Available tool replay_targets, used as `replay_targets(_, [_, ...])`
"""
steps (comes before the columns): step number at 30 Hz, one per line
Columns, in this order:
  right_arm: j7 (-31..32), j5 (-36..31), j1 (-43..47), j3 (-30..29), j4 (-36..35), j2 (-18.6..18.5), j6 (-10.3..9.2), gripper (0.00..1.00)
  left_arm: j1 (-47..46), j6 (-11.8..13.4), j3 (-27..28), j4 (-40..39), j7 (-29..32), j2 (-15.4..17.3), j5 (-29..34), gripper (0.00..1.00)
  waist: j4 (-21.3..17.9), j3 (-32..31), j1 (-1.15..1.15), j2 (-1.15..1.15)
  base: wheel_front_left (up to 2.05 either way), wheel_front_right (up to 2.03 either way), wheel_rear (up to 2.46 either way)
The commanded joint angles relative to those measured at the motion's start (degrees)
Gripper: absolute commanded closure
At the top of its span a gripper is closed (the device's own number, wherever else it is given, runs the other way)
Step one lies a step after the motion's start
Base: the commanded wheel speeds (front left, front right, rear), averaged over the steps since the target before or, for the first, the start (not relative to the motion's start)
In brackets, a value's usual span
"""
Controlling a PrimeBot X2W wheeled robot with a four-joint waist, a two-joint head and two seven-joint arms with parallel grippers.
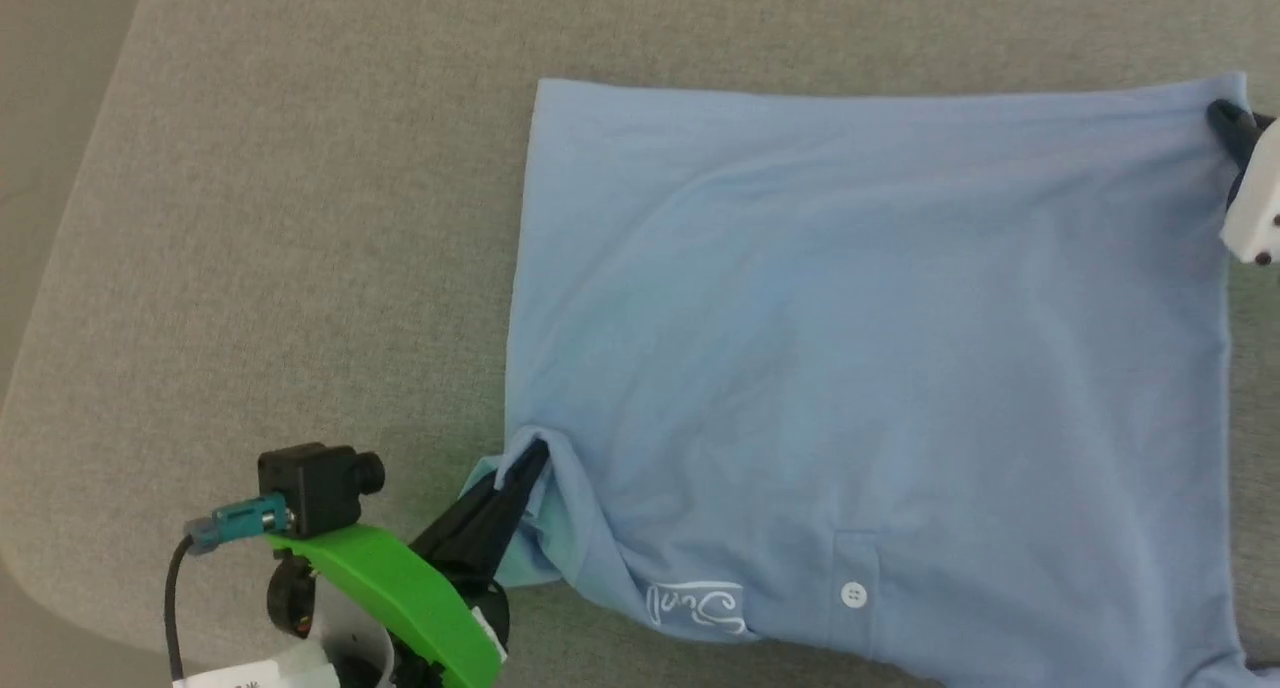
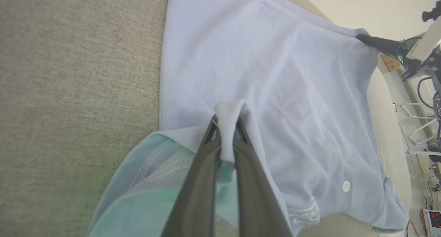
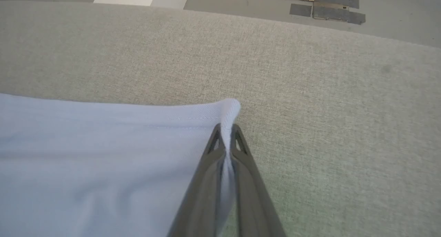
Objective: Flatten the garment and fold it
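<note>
The blue shirt (image 1: pixel 850 348) lies spread out on the grey table (image 1: pixel 300 218), mostly flat, with its front up. You can see a white button (image 1: pixel 853 595) and white writing (image 1: pixel 700 606) near the bottom edge of the head view. The left pincer (image 1: pixel 535 460) is pressed together on a little fold at the shirt's edge, right beside the sleeve (image 1: pixel 518 560), and the cloth is bunched up there. The right pincer (image 1: pixel 1228 120) is pinching the far right corner of the shirt, at the hem. In its own wrist view a thin bit of cloth sticks up between the two dark fingers (image 3: pixel 248 182).

The shirt looks light and very soft. It will bend and sag wherever nothing holds it, and it will wrinkle if it is pushed. The table looks fuzzy, so the cloth may drag a bit. Good places to hold are corners and edges, where the sewing makes the cloth thicker. Pulling the two held spots gently apart should smooth the bunched part. A thin pinch could slip out, so pull slowly
</note>
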Motion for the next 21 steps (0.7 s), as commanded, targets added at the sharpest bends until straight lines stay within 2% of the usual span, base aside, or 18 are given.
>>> replay_targets(1, [-1.2,1.3,1.6,-0.3,-1.0,-0.2,-0.09,1.0,-0.3,0.3,0.4,0.1,0.0,0.7,0.6,1.0,-3.6,-5.3,0.0,0.0,0.0,0.0,0.0])
replay_targets(7, [-3.3,5.6,10.6,-3.4,-6.3,-1.4,-0.09,1.0,2.6,1.9,1.5,0.3,0.8,2.5,0.9,1.0,-7.9,-13.1,0.0,0.0,0.0,0.0,0.0])
replay_targets(11, [-2.7,7.6,19.5,-8.5,-11.1,-1.4,-0.09,1.0,5.0,2.8,1.7,-0.2,1.2,2.8,0.3,1.0,-10.7,-17.0,0.0,0.0,0.0,0.0,0.0])
replay_targets(17, [-1.1,8.9,33.0,-17.0,-19.0,1.9,-0.09,1.0,8.7,4.3,2.7,-1.8,1.2,3.2,-0.4,1.0,-14.7,-20.5,0.0,0.0,0.0,0.0,0.0])
replay_targets(21, [0.4,9.6,40.9,-21.3,-24.1,6.1,-0.09,1.0,10.9,5.1,3.6,-3.1,0.9,3.6,-0.8,1.0,-17.1,-21.5,0.0,0.0,0.0,0.0,0.0])
